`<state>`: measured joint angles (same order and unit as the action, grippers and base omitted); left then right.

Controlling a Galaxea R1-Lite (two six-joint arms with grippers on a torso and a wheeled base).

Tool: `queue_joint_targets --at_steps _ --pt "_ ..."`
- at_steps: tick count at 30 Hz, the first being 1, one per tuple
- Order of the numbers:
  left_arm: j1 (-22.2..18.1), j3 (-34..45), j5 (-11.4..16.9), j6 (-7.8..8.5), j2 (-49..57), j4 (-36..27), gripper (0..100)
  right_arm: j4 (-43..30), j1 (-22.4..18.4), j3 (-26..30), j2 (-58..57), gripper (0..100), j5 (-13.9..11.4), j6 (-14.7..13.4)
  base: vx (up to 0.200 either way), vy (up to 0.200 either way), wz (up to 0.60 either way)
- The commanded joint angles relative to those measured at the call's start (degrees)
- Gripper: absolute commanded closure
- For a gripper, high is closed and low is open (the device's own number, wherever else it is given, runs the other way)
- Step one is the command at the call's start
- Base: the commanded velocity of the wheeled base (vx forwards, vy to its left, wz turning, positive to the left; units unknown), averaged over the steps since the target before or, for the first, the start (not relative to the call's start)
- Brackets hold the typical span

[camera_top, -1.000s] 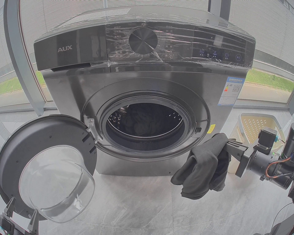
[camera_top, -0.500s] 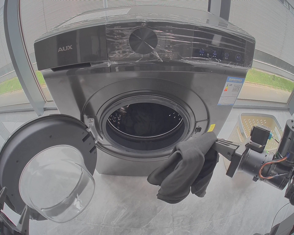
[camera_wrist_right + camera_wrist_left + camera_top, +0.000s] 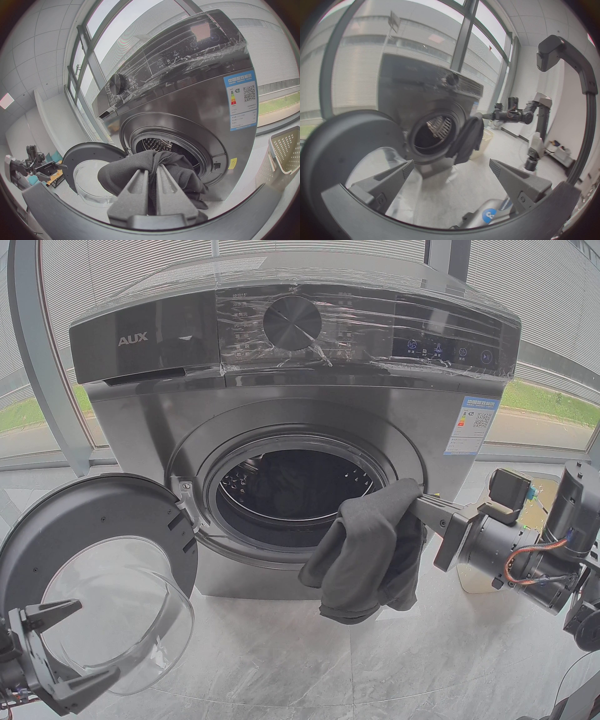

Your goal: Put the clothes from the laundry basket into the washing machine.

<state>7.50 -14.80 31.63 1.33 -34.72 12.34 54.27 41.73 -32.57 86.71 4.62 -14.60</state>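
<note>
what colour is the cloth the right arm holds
Dark grey cloth, clearest in the head view.

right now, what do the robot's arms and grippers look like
The left gripper and right gripper are dark grey, each with two wedge-shaped fingers tapering to narrow tips. Behind the right one is a thick, dark cylindrical wrist with a black boxy camera on top and orange cables looping along it.

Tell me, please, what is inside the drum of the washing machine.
Dark clothes lie in the drum, against its perforated wall. The grey garment held by the right gripper covers the opening's right edge.
</note>
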Motion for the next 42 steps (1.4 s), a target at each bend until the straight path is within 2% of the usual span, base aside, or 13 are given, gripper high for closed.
queue_joint_targets --at_steps 1,4,5,7,14,18,35,42 --pt "12.8 -0.4 4.5 -1.15 -27.4 12.4 0 1.2 -0.2 -4.0 5.4 100 0.9 -1.1 0.0 0.0 0.0" --pt "13.6 -0.8 4.3 -1.15 -30.4 14.7 0 1.2 -0.2 -4.4 6.0 100 0.9 -1.1 0.0 0.0 0.0" --pt "14.4 -1.2 3.6 -1.07 -36.4 19.7 0 1.2 -0.3 -5.4 7.2 100 1.0 -1.1 0.0 0.0 0.0" --pt "14.7 -1.2 2.9 -1.15 -39.0 21.9 0 1.2 -0.3 -5.7 7.6 100 1.1 -1.1 0.0 0.0 0.0" --pt "18.0 -1.5 -1.1 -1.24 -50.3 30.1 0 1.1 -0.2 -8.6 11.3 100 5.0 -0.6 0.0 0.0 0.0" --pt "19.1 -1.5 -1.3 -1.24 -54.1 32.7 0 1.1 0.2 -10.4 12.2 100 6.4 -1.0 0.0 0.0 0.0" --pt "20.9 -7.3 -1.1 -1.24 -71.0 39.3 0 1.3 1.1 -12.0 13.5 100 6.1 -1.1 0.0 0.0 0.0" --pt "21.0 -9.6 -0.4 -1.15 -78.3 44.3 0 2.7 2.1 -11.7 13.4 100 6.1 -1.1 0.0 0.0 0.0"
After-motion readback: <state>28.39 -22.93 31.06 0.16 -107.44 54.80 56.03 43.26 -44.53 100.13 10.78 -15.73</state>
